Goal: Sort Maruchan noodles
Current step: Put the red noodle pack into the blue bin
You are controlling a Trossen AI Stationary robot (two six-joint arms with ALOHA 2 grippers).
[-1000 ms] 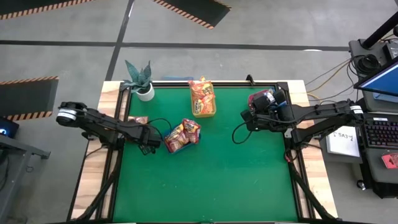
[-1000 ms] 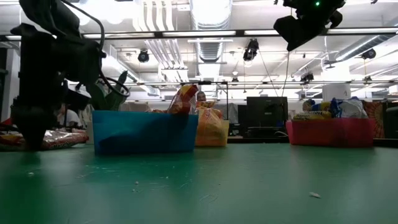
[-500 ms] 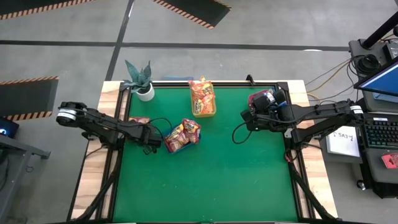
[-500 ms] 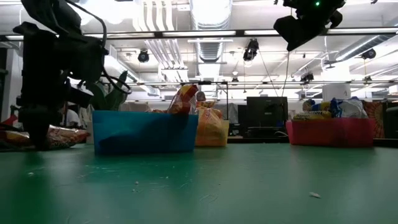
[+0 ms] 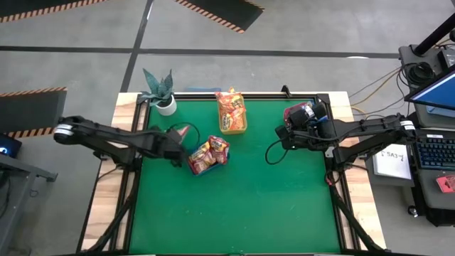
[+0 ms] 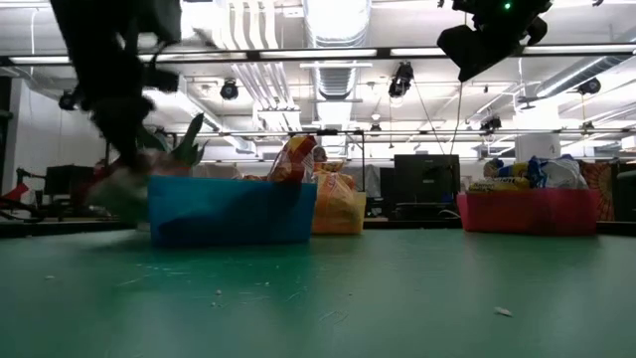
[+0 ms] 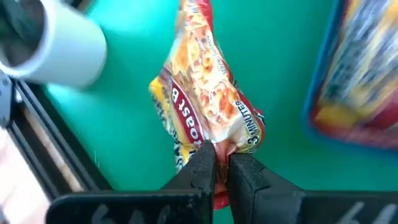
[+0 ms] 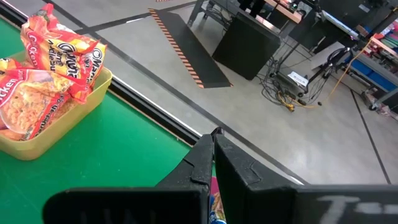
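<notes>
My left gripper (image 7: 222, 165) is shut on a red and yellow Maruchan noodle packet (image 7: 205, 106) above the green table (image 5: 242, 206), just left of the blue bin (image 5: 208, 155), which holds more packets. In the high view the packet (image 5: 186, 132) shows beside that gripper (image 5: 178, 144). The yellow bin (image 5: 232, 114) at the far edge holds several orange packets. My right gripper (image 5: 281, 132) hangs shut and holding nothing over the red bin (image 5: 298, 112) at the far right. My left gripper pinches one end of the packet (image 7: 219, 144) between its two fingers. The fingers come from above, slanting steeply down. The packet hangs below the fingers, crumpled at the pinch and lifted clear of the table.
A potted plant in a white pot (image 5: 163, 96) stands at the far left corner, close to the lifted packet. The table's near half is open green surface. A cable (image 5: 274, 151) loops above the table near the right arm.
My left gripper has taken the packet that lay at the table's left edge and gone up with it, tipping less steeply. The packet, flat on the table before, now hangs clear beside the blue bin.
</notes>
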